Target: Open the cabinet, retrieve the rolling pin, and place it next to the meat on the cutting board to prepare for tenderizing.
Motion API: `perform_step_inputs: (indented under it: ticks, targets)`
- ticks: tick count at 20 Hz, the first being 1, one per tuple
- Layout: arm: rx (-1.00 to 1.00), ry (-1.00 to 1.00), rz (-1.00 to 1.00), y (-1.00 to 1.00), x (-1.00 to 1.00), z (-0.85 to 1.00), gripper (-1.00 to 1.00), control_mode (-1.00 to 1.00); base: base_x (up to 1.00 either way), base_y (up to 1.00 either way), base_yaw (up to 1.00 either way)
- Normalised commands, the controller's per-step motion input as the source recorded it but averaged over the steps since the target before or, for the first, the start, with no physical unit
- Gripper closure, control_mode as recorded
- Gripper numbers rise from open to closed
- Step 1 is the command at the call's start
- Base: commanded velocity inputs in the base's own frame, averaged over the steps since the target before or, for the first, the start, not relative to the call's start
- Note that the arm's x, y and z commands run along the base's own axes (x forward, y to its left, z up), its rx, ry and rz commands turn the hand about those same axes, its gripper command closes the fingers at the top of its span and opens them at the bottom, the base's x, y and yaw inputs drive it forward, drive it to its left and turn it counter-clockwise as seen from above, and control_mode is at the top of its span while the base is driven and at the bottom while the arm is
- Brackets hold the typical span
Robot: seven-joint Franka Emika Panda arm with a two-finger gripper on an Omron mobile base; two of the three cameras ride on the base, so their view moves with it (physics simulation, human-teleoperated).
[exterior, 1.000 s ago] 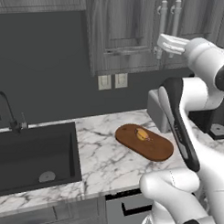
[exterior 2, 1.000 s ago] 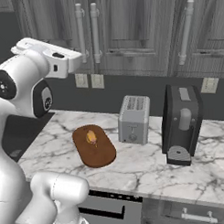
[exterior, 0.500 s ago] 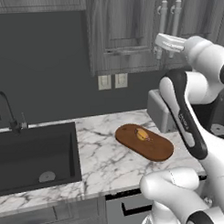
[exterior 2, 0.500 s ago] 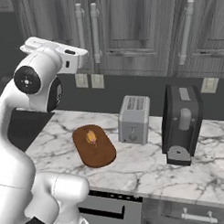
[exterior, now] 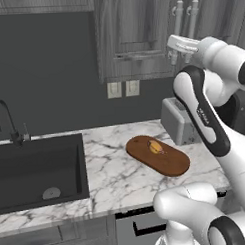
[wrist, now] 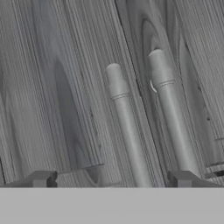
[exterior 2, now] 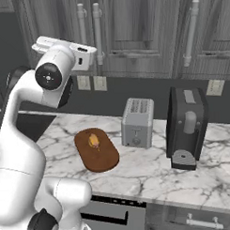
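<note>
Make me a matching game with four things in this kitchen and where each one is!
Things:
1. meat
2. toaster
3. gripper
4. sink

Places:
A. sunk into the counter, left of the cutting board
B. up at the cabinet door handles, open
C. on the cutting board
D. standing on the counter between the board and the black coffee machine

Pairs: 1-C, 2-D, 3-B, 4-A
</note>
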Motion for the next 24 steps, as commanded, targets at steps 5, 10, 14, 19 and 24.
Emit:
perform_step_inputs:
  ticks: [5,10,14,19,24]
  targets:
    - [0.00,0.00,0.00,-0.01,0.04,0.00,-1.00,-1.00,0.00,0.00,0.00]
    - [0.00,0.01,0.00,0.00,0.14,0.00,-1.00,-1.00,0.00,0.00,0.00]
    - [0.00,0.09,0.00,0.00,0.35,0.00,-1.00,-1.00,0.00,0.00,0.00]
    - [0.00,0.14,0.00,0.00,0.45,0.00,-1.00,-1.00,0.00,0.00,0.00]
    - [0.00,0.11,0.00,0.00,0.40,0.00,-1.00,-1.00,0.00,0.00,0.00]
